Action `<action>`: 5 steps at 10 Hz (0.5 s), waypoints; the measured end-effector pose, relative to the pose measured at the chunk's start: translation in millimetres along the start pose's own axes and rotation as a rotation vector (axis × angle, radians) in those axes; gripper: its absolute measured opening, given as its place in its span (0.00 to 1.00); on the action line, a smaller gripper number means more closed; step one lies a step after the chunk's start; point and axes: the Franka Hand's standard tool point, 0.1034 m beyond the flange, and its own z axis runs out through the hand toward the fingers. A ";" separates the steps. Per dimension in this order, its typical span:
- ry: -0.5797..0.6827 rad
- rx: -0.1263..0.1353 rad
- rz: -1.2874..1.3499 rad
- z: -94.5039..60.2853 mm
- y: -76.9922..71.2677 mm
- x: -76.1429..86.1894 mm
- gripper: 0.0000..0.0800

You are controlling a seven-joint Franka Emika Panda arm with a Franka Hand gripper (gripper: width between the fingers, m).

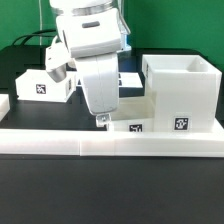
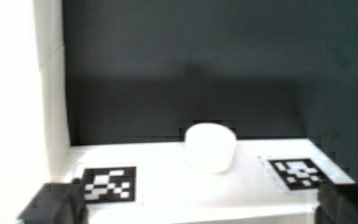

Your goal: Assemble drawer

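The large hollow shell (image 1: 180, 88) stands open-topped at the exterior view's right. A low drawer box (image 1: 133, 122) lies against its left side, by the front rail. My gripper (image 1: 101, 120) points down at that box's left end. In the wrist view the box's white face (image 2: 194, 178) carries a rounded knob (image 2: 208, 147) between two tags. My gripper (image 2: 202, 212) is open, with one dark finger (image 2: 51, 206) at each side of that face and nothing held. Another flat box (image 1: 45, 84) lies at the left rear.
The long low white border rail (image 1: 110, 146) runs along the front of the black table. A white piece (image 1: 4, 106) shows at the far left edge. The arm's body hides the area behind the gripper.
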 end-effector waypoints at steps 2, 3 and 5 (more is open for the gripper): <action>-0.003 -0.002 0.016 -0.4 0.0 -1.5 0.81; -0.003 -0.001 0.016 0.1 -0.3 -1.7 0.81; -0.003 0.002 0.015 1.2 -1.2 -3.0 0.81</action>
